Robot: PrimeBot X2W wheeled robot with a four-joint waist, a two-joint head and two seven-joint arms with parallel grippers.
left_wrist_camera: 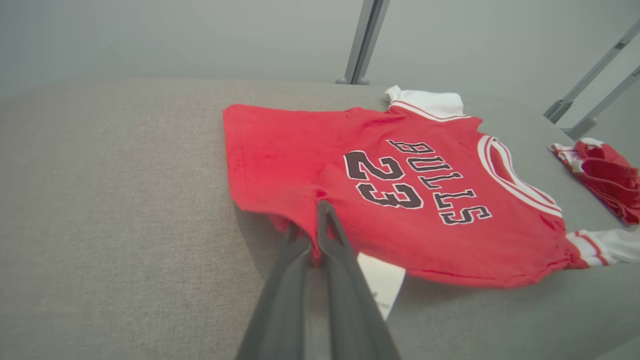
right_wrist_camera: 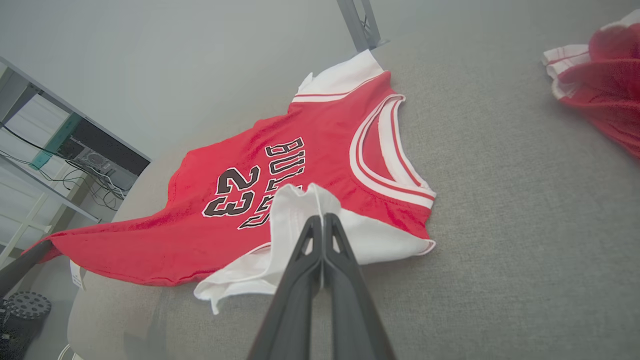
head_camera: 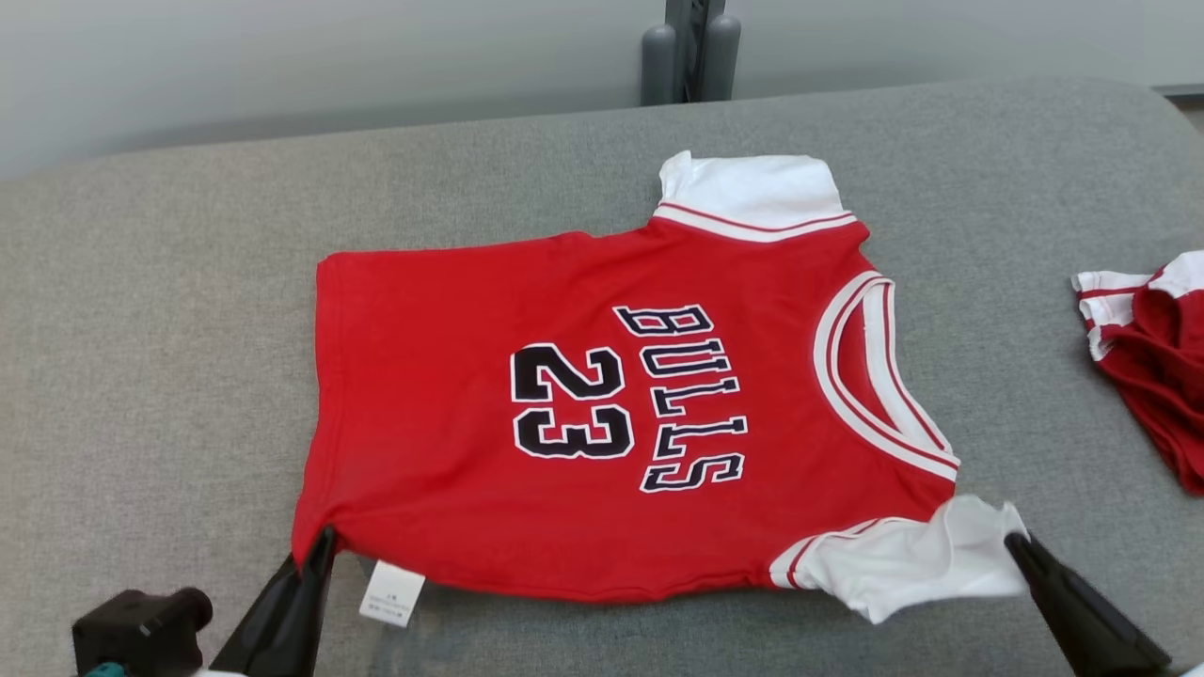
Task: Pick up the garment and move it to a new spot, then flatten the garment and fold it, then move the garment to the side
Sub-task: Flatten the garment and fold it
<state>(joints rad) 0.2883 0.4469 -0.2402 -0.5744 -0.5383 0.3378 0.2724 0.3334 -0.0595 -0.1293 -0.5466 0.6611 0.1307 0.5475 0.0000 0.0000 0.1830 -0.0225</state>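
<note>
Red jersey (head_camera: 583, 414) lies print-up mid grey surface (head_camera: 141, 376), closer to the far edge, with the hem toward the left edge and the collar toward the right edge. Left gripper (head_camera: 323, 541) is at the near hem corner, fingers pinched together on the red cloth. Right gripper (head_camera: 1016, 543) is at the near white sleeve, fingers clamped on its bunched tip. A white tag (head_camera: 392, 592) sticks out under the near hem, just beside the left gripper.

The left wrist view shows that hem corner raised off the surface with shadow beneath, and the tag hanging under it. The right wrist view shows the sleeve cloth drawn up into a peak at the fingertips, plus shelving with cables (right_wrist_camera: 65, 150) past the left edge. A second red garment (head_camera: 1152, 367) is crumpled at the right edge, well apart from the jersey. A metal post (head_camera: 691, 47) stands behind the far edge.
</note>
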